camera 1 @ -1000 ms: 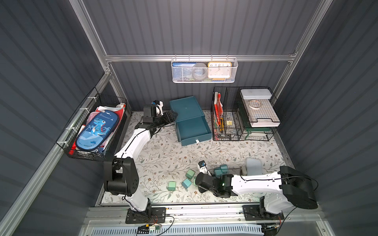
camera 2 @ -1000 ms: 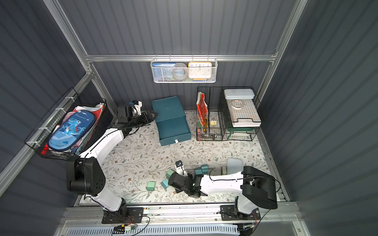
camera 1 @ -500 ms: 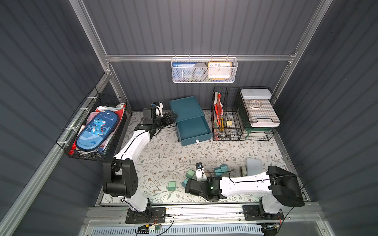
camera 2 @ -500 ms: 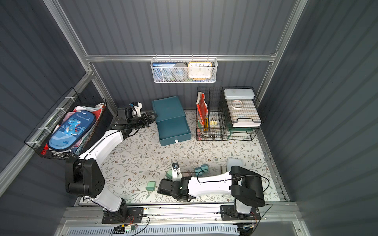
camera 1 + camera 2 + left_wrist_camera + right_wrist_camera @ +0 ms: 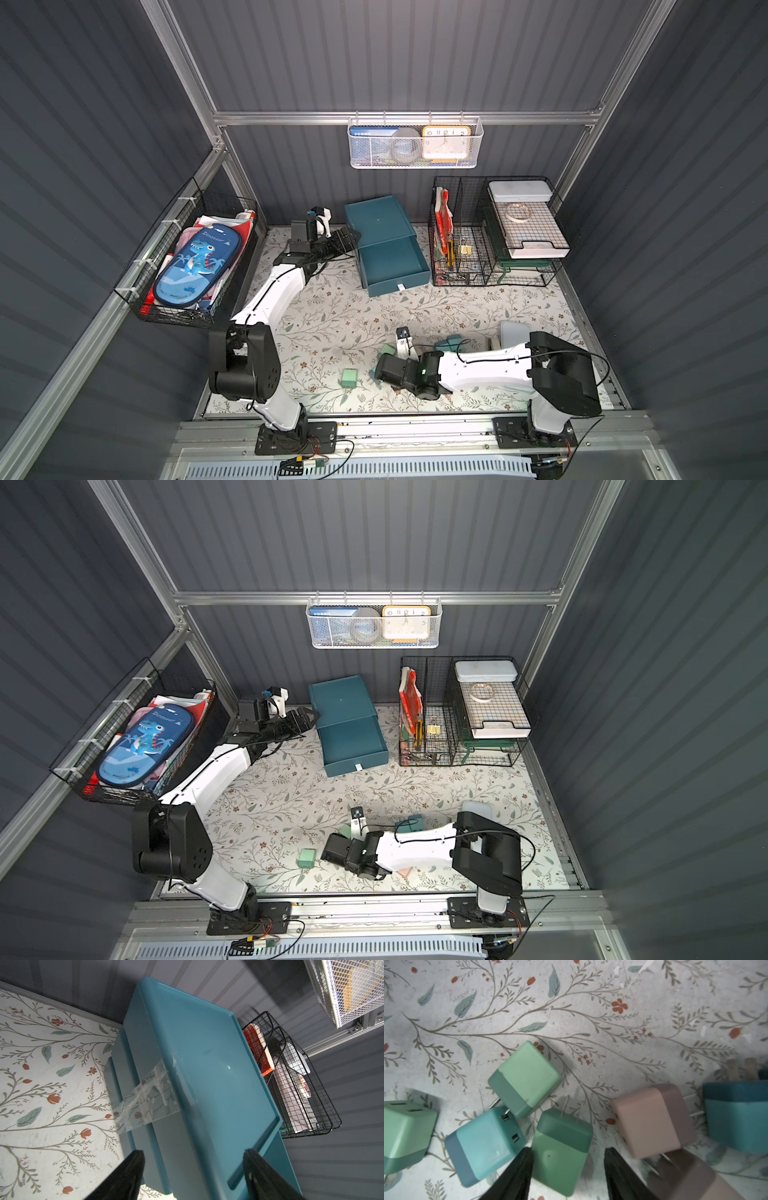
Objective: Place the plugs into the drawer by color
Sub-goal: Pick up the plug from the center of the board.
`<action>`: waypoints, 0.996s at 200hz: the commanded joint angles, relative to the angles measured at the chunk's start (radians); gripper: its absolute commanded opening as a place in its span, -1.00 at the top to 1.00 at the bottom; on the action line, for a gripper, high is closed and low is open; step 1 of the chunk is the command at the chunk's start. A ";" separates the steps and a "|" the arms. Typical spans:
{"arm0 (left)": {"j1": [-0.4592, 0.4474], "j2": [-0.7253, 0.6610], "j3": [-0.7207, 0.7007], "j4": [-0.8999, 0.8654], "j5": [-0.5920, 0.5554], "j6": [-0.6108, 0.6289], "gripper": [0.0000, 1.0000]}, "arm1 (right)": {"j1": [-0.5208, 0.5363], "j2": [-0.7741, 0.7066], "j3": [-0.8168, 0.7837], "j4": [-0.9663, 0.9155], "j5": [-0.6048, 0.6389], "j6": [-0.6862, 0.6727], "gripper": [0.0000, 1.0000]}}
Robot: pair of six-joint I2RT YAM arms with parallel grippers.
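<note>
The drawer (image 5: pixel 380 224) is a dark teal cabinet at the back, and its top tray (image 5: pixel 392 266) is pulled out and looks empty. My left gripper (image 5: pixel 193 1152) is open, its fingers straddling the cabinet's (image 5: pixel 197 1064) left side near the top edge. My right gripper (image 5: pixel 568 1150) is open low over the plugs at the front. A mint green plug (image 5: pixel 562 1151) lies between its fingers, touching one and clear of the other. Around it lie two more green plugs (image 5: pixel 527 1078) (image 5: pixel 404 1134), a light blue plug (image 5: pixel 483 1145), two pink plugs (image 5: pixel 652 1122) and a blue one (image 5: pixel 737 1118).
One green plug (image 5: pixel 349 378) lies alone left of my right gripper (image 5: pixel 379 371). Black wire organisers (image 5: pixel 494 232) stand right of the cabinet. A wire basket (image 5: pixel 137 286) holding a dinosaur case hangs on the left wall. A white mesh basket (image 5: pixel 415 162) hangs on the back wall.
My right arm has swung left along the front, bringing its gripper over the green plug. The left arm has hardly moved.
</note>
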 commanded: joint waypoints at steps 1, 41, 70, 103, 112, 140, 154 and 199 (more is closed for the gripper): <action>-0.004 -0.043 -0.008 0.013 0.018 0.030 -0.60 | -0.007 0.008 0.004 0.014 -0.023 -0.020 -0.19; -0.004 -0.042 -0.009 0.015 0.021 0.030 -0.61 | -0.024 0.032 0.011 0.018 -0.051 -0.024 -0.20; -0.004 -0.046 -0.014 0.013 0.018 0.035 -0.61 | -0.038 0.047 0.014 0.003 -0.060 -0.015 -0.19; -0.004 -0.047 -0.014 0.013 0.016 0.037 -0.61 | -0.050 0.053 0.010 -0.010 -0.068 -0.012 -0.10; -0.004 -0.048 -0.014 0.013 0.016 0.037 -0.61 | -0.050 0.049 0.008 -0.010 -0.070 -0.017 -0.08; -0.004 -0.049 -0.015 0.013 0.014 0.038 -0.62 | -0.050 0.059 0.015 -0.007 -0.063 -0.033 -0.06; -0.004 -0.050 -0.017 0.015 0.014 0.038 -0.62 | -0.050 0.067 0.019 -0.002 -0.066 -0.040 -0.05; -0.004 -0.039 -0.017 0.007 0.010 0.037 -0.62 | -0.063 0.083 0.021 0.001 -0.078 -0.050 -0.02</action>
